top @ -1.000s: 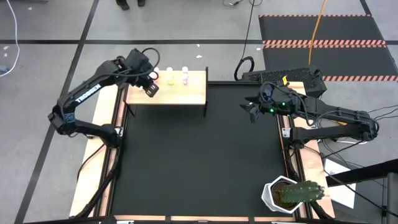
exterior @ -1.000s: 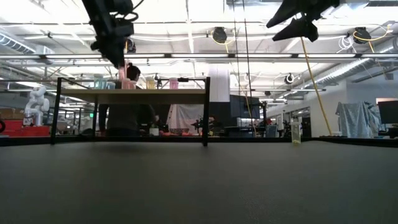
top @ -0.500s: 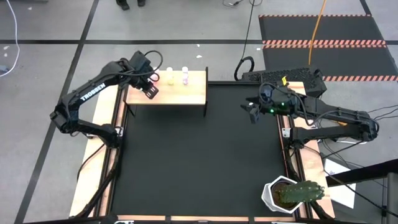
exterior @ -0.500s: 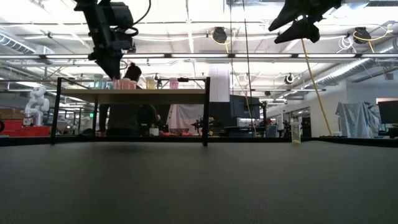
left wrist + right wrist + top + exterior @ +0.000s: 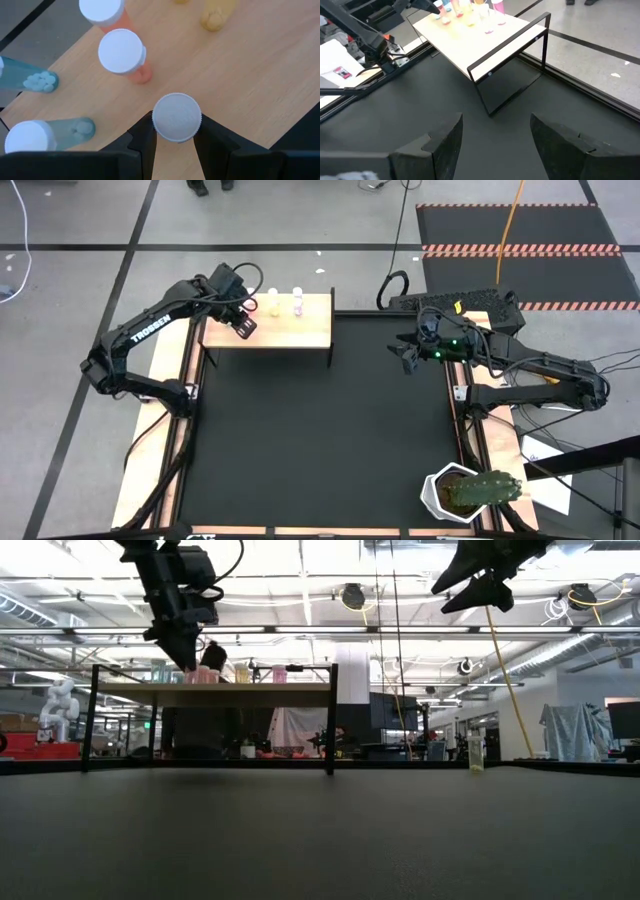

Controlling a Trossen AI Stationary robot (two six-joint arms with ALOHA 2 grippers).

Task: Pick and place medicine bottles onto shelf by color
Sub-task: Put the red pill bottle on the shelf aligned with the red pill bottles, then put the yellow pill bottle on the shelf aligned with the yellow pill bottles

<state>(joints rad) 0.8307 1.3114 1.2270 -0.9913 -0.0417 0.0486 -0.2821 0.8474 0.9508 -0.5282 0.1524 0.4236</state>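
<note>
The pale-wood shelf (image 5: 290, 328) stands on dark legs at the table's far left. Several medicine bottles stand on it: two red ones (image 5: 121, 52), two blue ones (image 5: 30, 137) and a yellow one (image 5: 217, 12). A yellow and a pink bottle (image 5: 297, 303) show farther right on the shelf. My left gripper (image 5: 176, 145) hangs over the shelf's left part (image 5: 244, 325), shut on one white-capped bottle (image 5: 176, 117). Its cap hides its body. My right gripper (image 5: 405, 360) is open and empty, high above the table's right side (image 5: 480, 585). My left gripper pinches the bottle by the rim of its white cap (image 5: 155, 122) between its two fingers, one on each side. The fingers come from above, pointing down. The bottle stands upright in the hold. Whether its base is on the shelf top I cannot tell.
A white pot with a green cactus (image 5: 458, 492) stands at the table's near right corner. The black mat (image 5: 320, 440) lies between the shelf and the pot. A dark device (image 5: 460, 305) lies beyond the far right edge. A person (image 5: 205, 720) shows behind the shelf.
My left gripper has gone down a little toward the shelf top, still shut on the bottle. My right gripper has kept still.
</note>
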